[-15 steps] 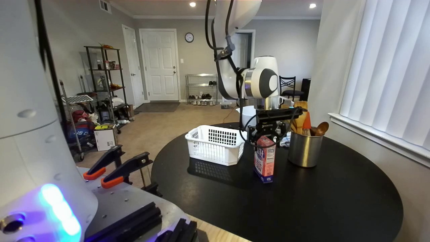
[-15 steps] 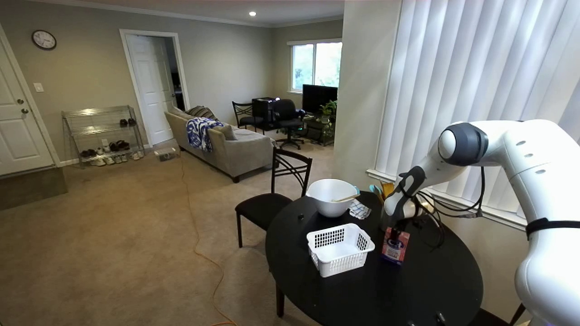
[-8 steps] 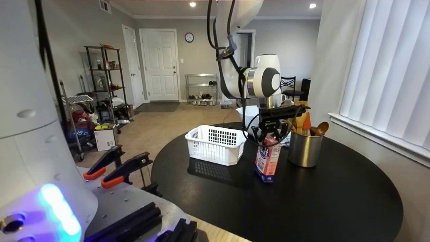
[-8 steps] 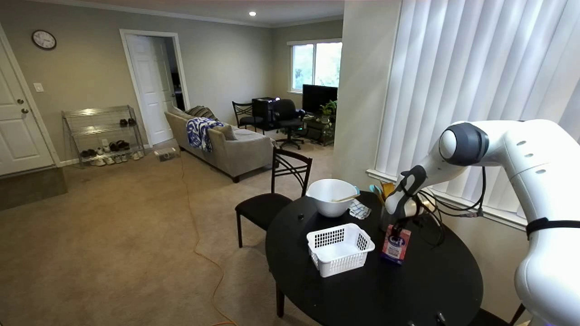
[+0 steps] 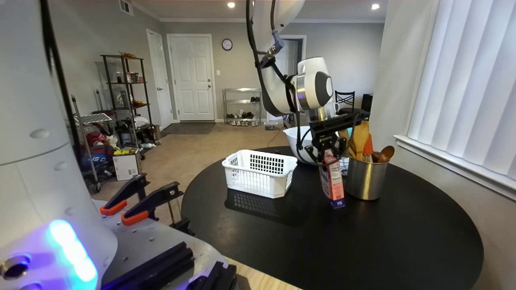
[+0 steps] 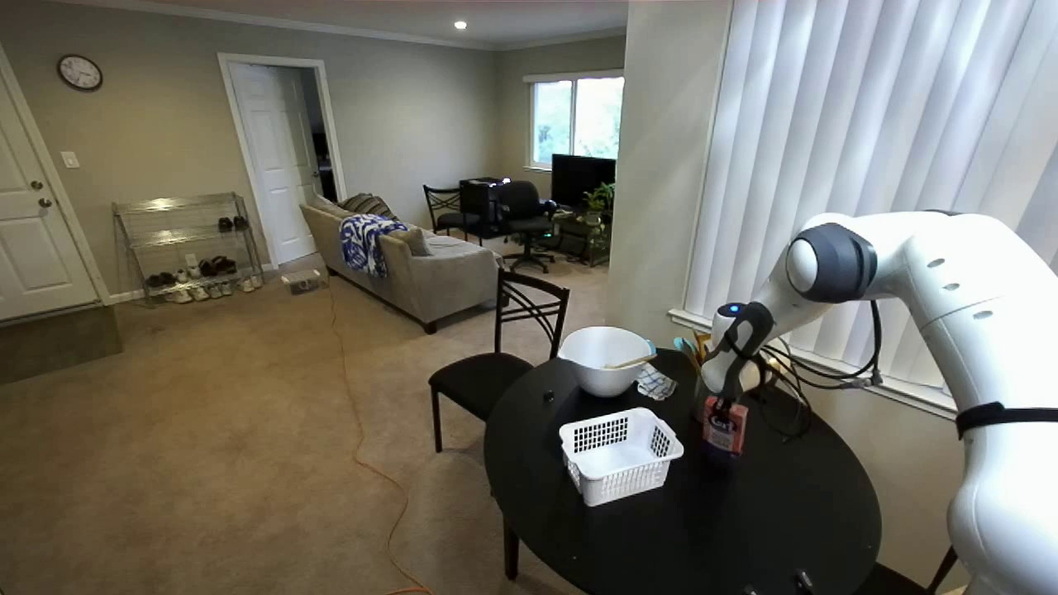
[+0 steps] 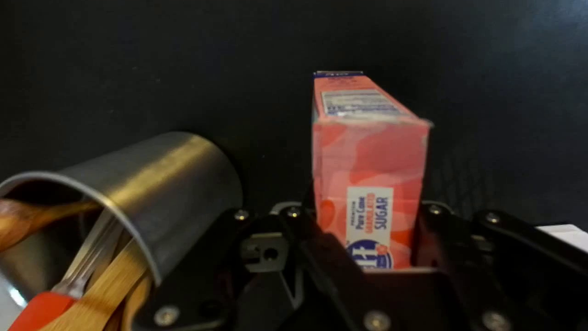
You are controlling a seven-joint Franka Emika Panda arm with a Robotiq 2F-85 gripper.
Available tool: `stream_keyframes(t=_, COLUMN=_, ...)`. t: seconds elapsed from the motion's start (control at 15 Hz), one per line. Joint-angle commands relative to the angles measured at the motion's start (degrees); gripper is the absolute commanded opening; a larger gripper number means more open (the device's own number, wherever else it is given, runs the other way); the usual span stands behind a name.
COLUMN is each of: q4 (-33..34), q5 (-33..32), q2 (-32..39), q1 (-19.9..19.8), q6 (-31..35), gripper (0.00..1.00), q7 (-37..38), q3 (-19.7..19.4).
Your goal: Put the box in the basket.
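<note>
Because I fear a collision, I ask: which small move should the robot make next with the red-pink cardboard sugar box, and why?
Probably lift the box higher before moving sideways: the black two-fingered pincer grips it tilted, and the box's blue lower end seems below the rim of the white rectangular plastic basket, so it might strike the basket's wall.

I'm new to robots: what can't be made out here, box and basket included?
Inside and underside of the box: hidden by its walls in every view.
Most of the basket: in the wrist view, blocked by the gripper and cut off by the right edge.
Part of the metal cup: cut off by the wrist view's left edge.
Exact time on the clock: too small in both exterior views.
</note>
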Motion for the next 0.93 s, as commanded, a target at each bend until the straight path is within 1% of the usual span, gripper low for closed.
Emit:
stream_keyframes(t=0.0, q4=-3.2, q5=-7.2, q2=-5.9, q1=8.9, q6=2.0, gripper=0.11, q7=8.0, q3=-6.7)
stream_keyframes(t=0.07, q4=-2.8, q5=-8.7, q2=-6.6, q1=11.4, q6=1.3, gripper=0.11, q7=10.0, q3=-8.0)
stream_keyframes(t=0.2, q4=-2.7, q5=-11.1, q2=-8.4, q1=14.7, q6=0.1, gripper=0.11, q7=12.5, q3=-9.1)
stream_keyframes(t=0.4, q4=-3.4, q5=-14.1, q2=-11.6, q1=18.2, q6=-0.8, gripper=0.11, q7=14.8, q3=-9.5)
stream_keyframes(t=0.47, q4=-3.9, q5=-14.6, q2=-12.8, q1=18.7, q6=-0.7, gripper=0.11, q7=15.0, q3=-9.0)
stream_keyframes(t=0.53, q4=-4.7, q5=-14.5, q2=-14.4, q1=18.7, q6=-1.0, gripper=0.11, q7=14.4, q3=-7.6)
stream_keyframes(t=0.6, q4=-5.5, q5=-13.6, q2=-16.2, q1=18.1, q6=-2.4, gripper=0.11, q7=13.1, q3=-5.4)
stream_keyframes(t=0.73, q4=-6.4, q5=-12.3, q2=-19.1, q1=18.3, q6=-6.6, gripper=0.11, q7=13.3, q3=-2.5)
stream_keyframes(t=0.87, q4=-5.9, q5=-11.1, q2=-21.0, q1=18.2, q6=-12.7, gripper=0.11, q7=14.2, q3=0.1)
